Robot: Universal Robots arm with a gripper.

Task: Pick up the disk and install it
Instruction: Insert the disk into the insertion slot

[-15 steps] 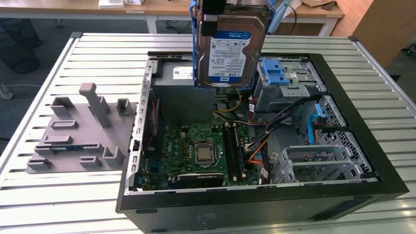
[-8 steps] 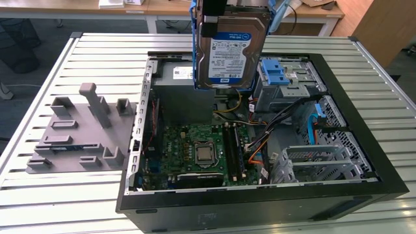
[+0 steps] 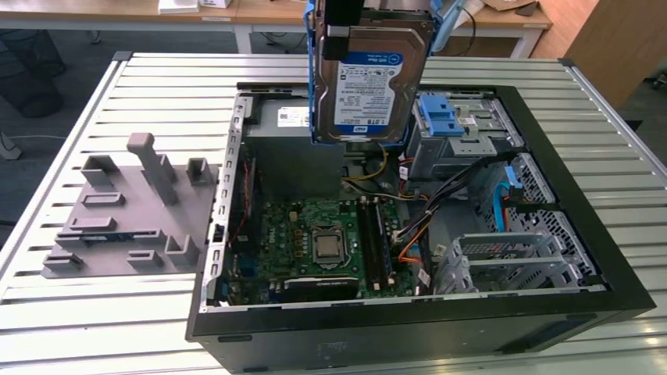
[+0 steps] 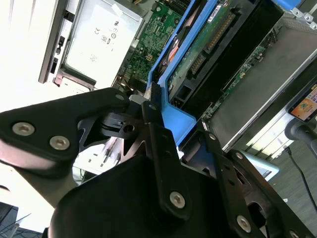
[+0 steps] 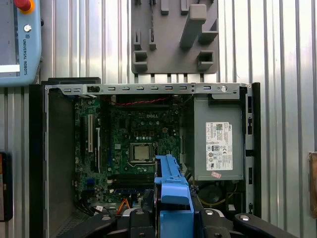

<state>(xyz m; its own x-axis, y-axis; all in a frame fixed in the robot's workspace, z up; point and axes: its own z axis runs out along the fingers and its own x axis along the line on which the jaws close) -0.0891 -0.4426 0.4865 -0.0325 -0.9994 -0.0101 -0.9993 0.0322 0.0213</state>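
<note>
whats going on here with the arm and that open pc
The arm's gripper is shut on the disk, clamping its blue carrier frame, and holds it upright in the air above the open computer case. The disk is not seated in any bay yet. The motherboard and a blue drive bay lie exposed below it. A grey fixture plate sits on the slatted table, on the exterior view's left of the case.

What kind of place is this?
Probably a robot lab or workshop: an open computer case on a slatted metal table, a grey fixture plate, and the claw gripping the disk.
</note>
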